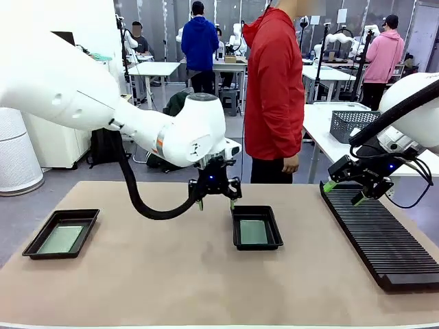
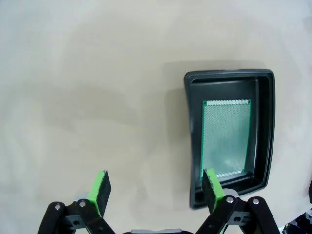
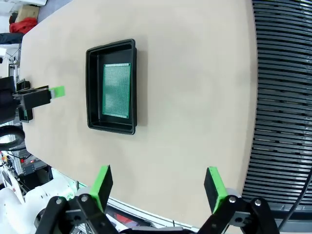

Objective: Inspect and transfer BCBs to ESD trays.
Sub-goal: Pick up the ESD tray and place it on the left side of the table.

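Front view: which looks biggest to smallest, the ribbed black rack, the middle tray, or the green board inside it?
1. Ribbed black rack, though it lies nearer the camera.
2. Middle tray.
3. Green board.

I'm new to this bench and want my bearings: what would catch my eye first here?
Two black ESD trays on the tan table, one at the left edge and one in the middle, each with a pale-green board lying flat inside. The left gripper hangs open just beside the middle tray. The right gripper hovers open over a long black ribbed rack, and a person in a red jacket stands across the table.
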### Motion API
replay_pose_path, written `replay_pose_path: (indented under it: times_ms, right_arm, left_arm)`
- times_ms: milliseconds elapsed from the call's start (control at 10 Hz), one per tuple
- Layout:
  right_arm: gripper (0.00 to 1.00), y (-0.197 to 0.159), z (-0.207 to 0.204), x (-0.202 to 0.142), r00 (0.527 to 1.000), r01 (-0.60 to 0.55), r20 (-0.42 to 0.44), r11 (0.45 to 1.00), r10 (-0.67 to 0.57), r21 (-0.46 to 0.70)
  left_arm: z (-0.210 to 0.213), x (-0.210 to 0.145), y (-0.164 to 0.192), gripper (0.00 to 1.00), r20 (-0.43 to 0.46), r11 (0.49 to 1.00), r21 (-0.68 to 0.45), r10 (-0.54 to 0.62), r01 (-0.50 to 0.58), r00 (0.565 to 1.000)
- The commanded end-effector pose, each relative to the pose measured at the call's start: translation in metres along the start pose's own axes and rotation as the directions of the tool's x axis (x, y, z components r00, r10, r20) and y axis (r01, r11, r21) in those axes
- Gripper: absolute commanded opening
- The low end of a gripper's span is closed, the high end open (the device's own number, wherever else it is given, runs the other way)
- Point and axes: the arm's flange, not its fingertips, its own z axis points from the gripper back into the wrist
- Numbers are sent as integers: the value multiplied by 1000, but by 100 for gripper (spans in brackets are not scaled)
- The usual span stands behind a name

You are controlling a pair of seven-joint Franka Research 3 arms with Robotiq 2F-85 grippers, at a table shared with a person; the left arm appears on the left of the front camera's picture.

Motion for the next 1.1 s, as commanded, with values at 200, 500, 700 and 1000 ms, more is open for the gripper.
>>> replay_pose_path:
  times_ms: [200, 500, 700, 1000]
  right_arm:
    - [100, 2, 1, 0, 1000, 20, 2, 1000, -20, -11]
    - [100, 2, 1, 0, 1000, 20, 2, 1000, -20, -11]
    - [100, 2, 1, 0, 1000, 20, 2, 1000, -20, -11]
    - [100, 2, 1, 0, 1000, 20, 2, 1000, -20, -11]
  left_arm:
    - [-35, 11, -43, 100, 20, 999, 37, -14, 13, 1000]
    - [-54, 14, -54, 100, 10, 998, 55, 0, -1, 1000]
    - [-60, 16, -52, 100, 6, 999, 48, 10, -10, 1000]
    - [-67, 17, -57, 100, 12, 997, 70, 14, -15, 1000]
